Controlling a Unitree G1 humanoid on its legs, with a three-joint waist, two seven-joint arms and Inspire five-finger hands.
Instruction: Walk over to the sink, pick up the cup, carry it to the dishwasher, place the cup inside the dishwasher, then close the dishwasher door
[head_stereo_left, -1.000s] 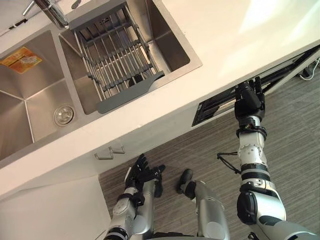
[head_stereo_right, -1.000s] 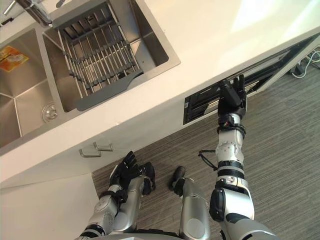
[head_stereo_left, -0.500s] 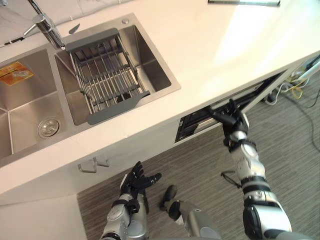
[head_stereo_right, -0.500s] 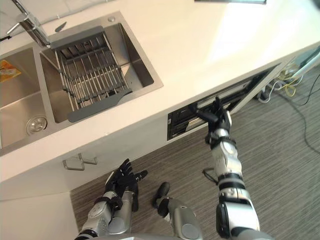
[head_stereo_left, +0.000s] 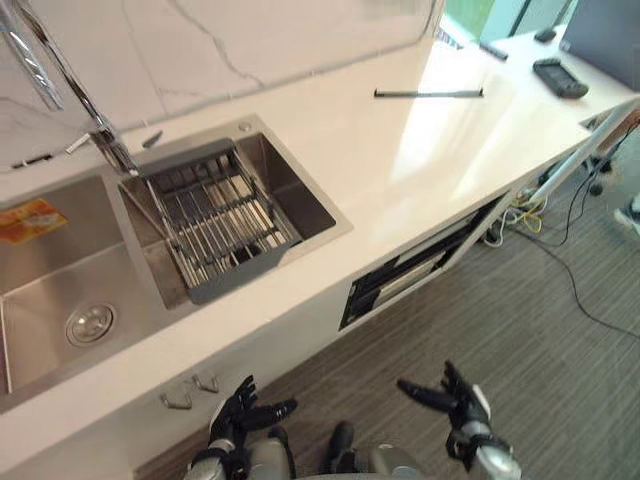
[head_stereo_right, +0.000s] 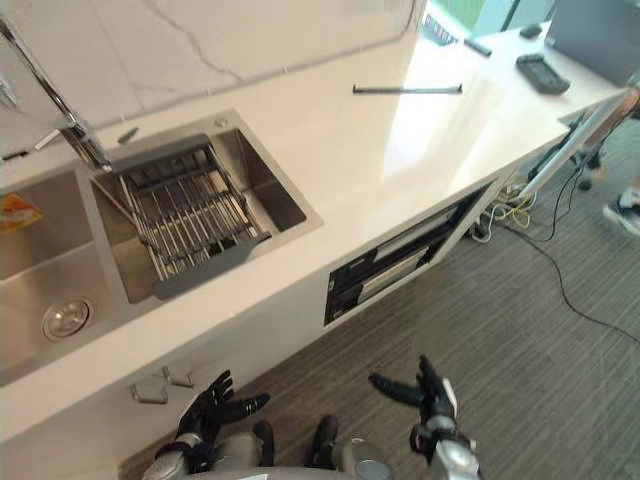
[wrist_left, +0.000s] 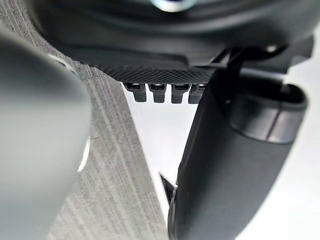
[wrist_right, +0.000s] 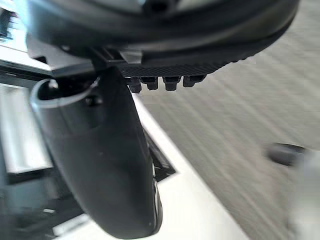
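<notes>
The scene is viewed from high above by the two head cameras, which are pointed steeply down at the white surface (head_stereo_left: 400, 150), the sink (head_stereo_left: 60, 265), the dark dishwasher front (head_stereo_left: 405, 278) under its edge and the grey floor (head_stereo_left: 530, 330). Nearly the same area is shared by both eye views, from slightly offset positions, with the left hand (head_stereo_left: 238, 410) and right hand (head_stereo_left: 458, 398) caught at the lower edge. Each wrist camera is set very close behind its own hand. Past the left fingers (wrist_left: 162, 93) and the right fingers (wrist_right: 162, 82), floor and a white panel are seen.
</notes>
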